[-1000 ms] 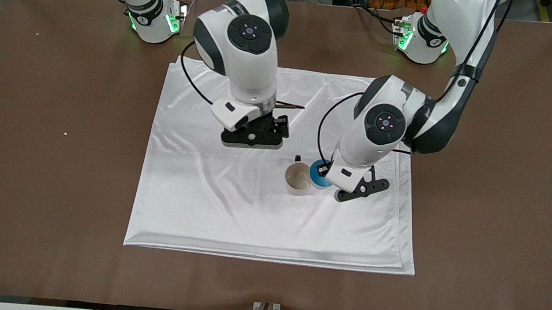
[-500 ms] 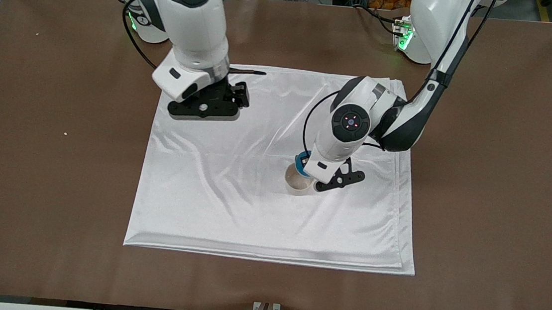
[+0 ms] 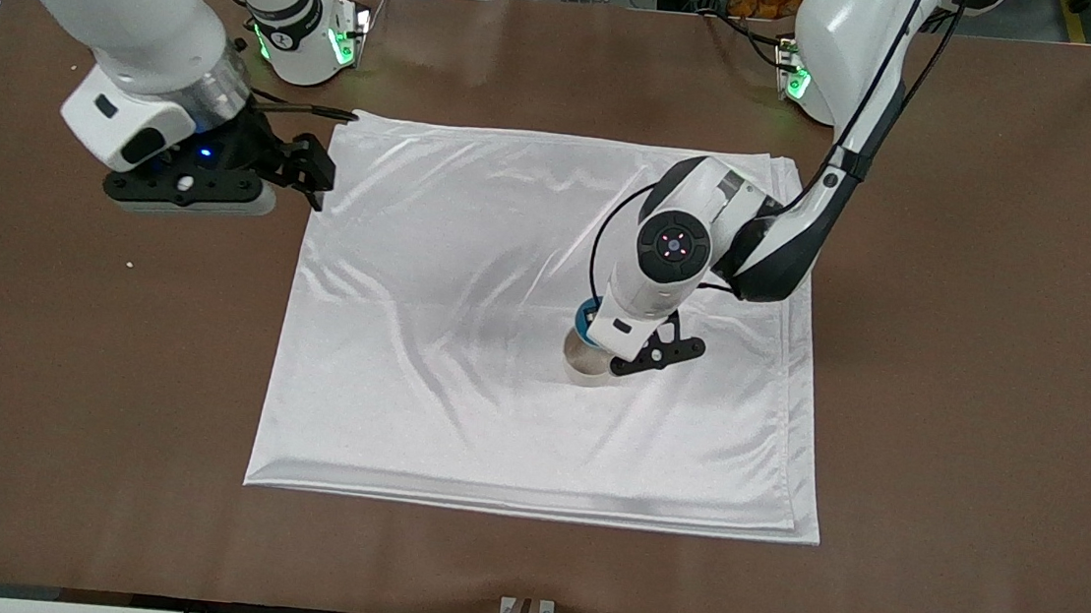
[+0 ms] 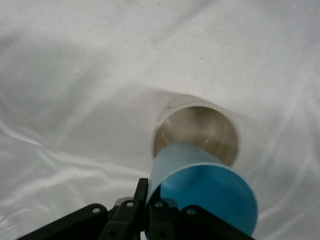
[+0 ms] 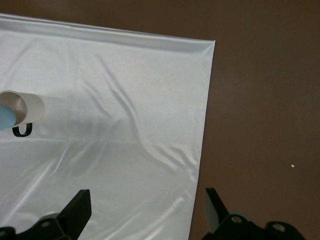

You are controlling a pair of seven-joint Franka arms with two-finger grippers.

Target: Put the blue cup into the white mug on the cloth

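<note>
Brown tabletop (image 3: 973,383), bare around the sheet. White cloth (image 3: 458,407) spread flat across the middle, lightly wrinkled, folded edge nearest the front camera.

Left tool (image 3: 602,336) over the cloth, toward the left arm's end of it – clamped on the blue cup (image 4: 202,187) at the rim, fingers (image 4: 150,212) pressed together on the cup wall. Cup held tilted, directly above the white mug (image 4: 197,131), its lower end over the mug's open mouth; contact between cup and mug not determinable. In the front view only a sliver of blue showing at the wrist housing, just above the mug's rim.

White mug standing upright on the cloth, empty, mouth open upward; small dark handle visible in the right wrist view (image 5: 22,129).

Right tool (image 3: 305,172) moving away over the tabletop at the right arm's end, just beside the cloth's corner – fingers (image 5: 75,210) spread wide apart, holding nothing, well apart from mug and cup.
</note>
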